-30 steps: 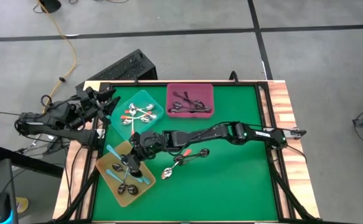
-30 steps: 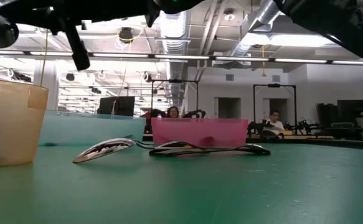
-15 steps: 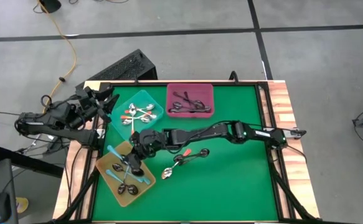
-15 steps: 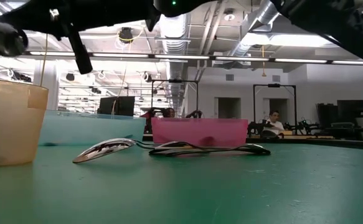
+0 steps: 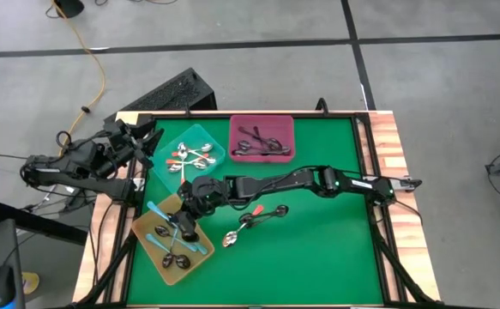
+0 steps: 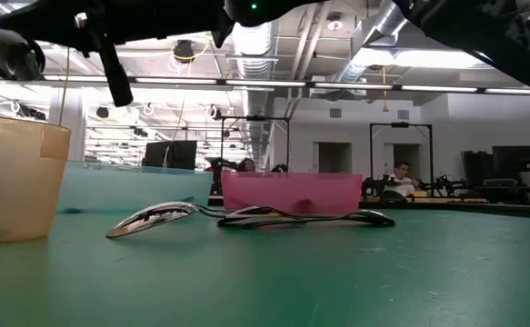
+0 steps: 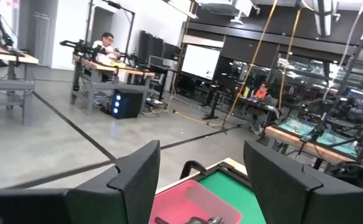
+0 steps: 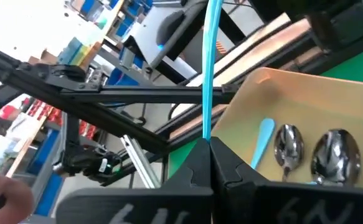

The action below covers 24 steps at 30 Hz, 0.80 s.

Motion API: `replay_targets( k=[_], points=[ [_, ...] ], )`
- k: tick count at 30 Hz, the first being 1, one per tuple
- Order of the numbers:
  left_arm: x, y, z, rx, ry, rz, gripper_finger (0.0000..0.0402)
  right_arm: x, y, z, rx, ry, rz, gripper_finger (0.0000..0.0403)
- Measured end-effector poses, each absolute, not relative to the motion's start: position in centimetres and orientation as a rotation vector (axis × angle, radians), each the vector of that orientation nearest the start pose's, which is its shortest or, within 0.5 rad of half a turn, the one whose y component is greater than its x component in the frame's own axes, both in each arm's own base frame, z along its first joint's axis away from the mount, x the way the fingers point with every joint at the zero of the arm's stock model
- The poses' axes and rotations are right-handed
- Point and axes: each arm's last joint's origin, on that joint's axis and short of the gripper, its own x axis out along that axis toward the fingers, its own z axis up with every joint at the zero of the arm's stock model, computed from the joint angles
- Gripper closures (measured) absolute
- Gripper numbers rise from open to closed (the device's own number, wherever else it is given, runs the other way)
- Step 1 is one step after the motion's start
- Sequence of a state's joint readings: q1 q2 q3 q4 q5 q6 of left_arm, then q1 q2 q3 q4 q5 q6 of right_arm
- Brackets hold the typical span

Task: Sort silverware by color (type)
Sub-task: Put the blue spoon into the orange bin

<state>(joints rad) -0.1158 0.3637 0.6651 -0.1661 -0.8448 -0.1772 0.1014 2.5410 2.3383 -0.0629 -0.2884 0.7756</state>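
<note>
My right gripper (image 5: 185, 226) hovers over the yellow tray (image 5: 147, 230), shut on a light-blue-handled spoon (image 8: 207, 74). Several blue-handled spoons (image 8: 286, 147) lie in that tray. Spoons with orange-red handles (image 5: 191, 157) lie in the teal tray (image 5: 215, 146). Dark spoons (image 5: 258, 144) lie in the pink tray (image 5: 261, 123). A few loose spoons (image 5: 254, 219) lie flat on the green mat. My left gripper (image 5: 153, 142) waits open at the table's left edge, level, with nothing between its fingers (image 7: 137, 177). My right gripper pinches the blue spoon's handle (image 8: 206, 127) between its two shut fingers (image 8: 197, 163). The handle's free end sticks out past the fingertips, and the spoon's bowl is hidden behind them. The spoon is lifted clear above the yellow tray.
The three trays stand close together on the mat's left and far part. The loose spoons (image 6: 155, 218) lie mid-table in front of the pink tray (image 6: 292, 193). Black rails (image 5: 382, 172) edge the mat. People sit at benches in the room behind.
My right gripper has turned a little at the wrist over the yellow tray, still shut on the blue spoon. Nothing else has moved.
</note>
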Motion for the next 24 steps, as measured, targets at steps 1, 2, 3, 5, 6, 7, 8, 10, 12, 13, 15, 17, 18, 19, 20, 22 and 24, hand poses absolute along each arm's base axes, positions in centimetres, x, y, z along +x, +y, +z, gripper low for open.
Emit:
replay_targets(
  k=[1,2,3,5,6,7,8,10,12,13,15,17,18,19,20,22,24],
  points=[
    [7.8,1.3,33.9,-0.233,-0.187,0.719,0.0183,58.0,6.8,23.3,0.793,0.395,0.272,0.0403],
    [7.7,1.3,33.9,-0.234,-0.188,0.721,0.0183,58.3,6.9,22.9,0.814,0.367,0.302,0.0403],
    [7.8,1.3,33.9,-0.239,-0.189,0.72,0.0183,58.5,6.8,22.6,0.85,0.361,0.344,0.0403],
    [7.8,1.3,33.9,-0.253,-0.194,0.72,0.0183,59.1,6.7,21.0,0.935,0.363,0.411,0.0403],
    [7.8,1.3,33.9,-0.255,-0.195,0.721,0.0183,59.3,6.6,20.3,0.967,0.384,0.413,0.0403],
    [7.8,1.3,33.9,-0.254,-0.193,0.721,0.0183,59.4,6.4,19.8,0.989,0.402,0.413,0.0403],
    [7.8,1.3,33.9,-0.255,-0.192,0.719,0.0183,59.5,6.3,19.5,0.999,0.407,0.409,0.0403],
    [7.8,1.3,33.8,-0.253,-0.187,0.719,0.0183,59.6,6.1,19.7,1.01,0.394,0.411,0.0403],
    [7.8,1.3,33.8,-0.253,-0.187,0.719,0.0183,59.6,5.8,20.0,1.013,0.379,0.412,0.0403],
    [7.8,1.3,33.8,-0.251,-0.186,0.719,0.0183,59.6,5.7,20.0,1.019,0.379,0.41,0.0403],
    [7.8,1.3,33.8,-0.241,-0.182,0.721,0.0183,59.6,5.7,19.9,1.035,0.393,0.402,0.0403],
    [7.8,1.3,33.8,-0.238,-0.181,0.721,0.0183,59.6,5.4,19.8,1.041,0.4,0.392,0.0403],
    [7.8,1.3,33.8,-0.237,-0.181,0.721,0.0183,59.6,5.4,19.8,1.041,0.399,0.392,0.0403],
    [7.8,1.3,33.8,-0.236,-0.18,0.721,0.0183,59.6,5.5,19.8,1.041,0.398,0.393,0.0403],
    [7.8,1.3,33.8,-0.235,-0.18,0.721,0.0183,59.6,5.5,19.8,1.041,0.398,0.394,0.0403],
    [7.8,1.3,33.8,-0.235,-0.18,0.721,0.0183,59.6,5.4,19.7,1.049,0.406,0.385,0.0403],
    [7.8,1.3,33.8,-0.235,-0.18,0.722,0.0183,59.6,5.4,19.6,1.051,0.416,0.375,0.0399]
  ],
)
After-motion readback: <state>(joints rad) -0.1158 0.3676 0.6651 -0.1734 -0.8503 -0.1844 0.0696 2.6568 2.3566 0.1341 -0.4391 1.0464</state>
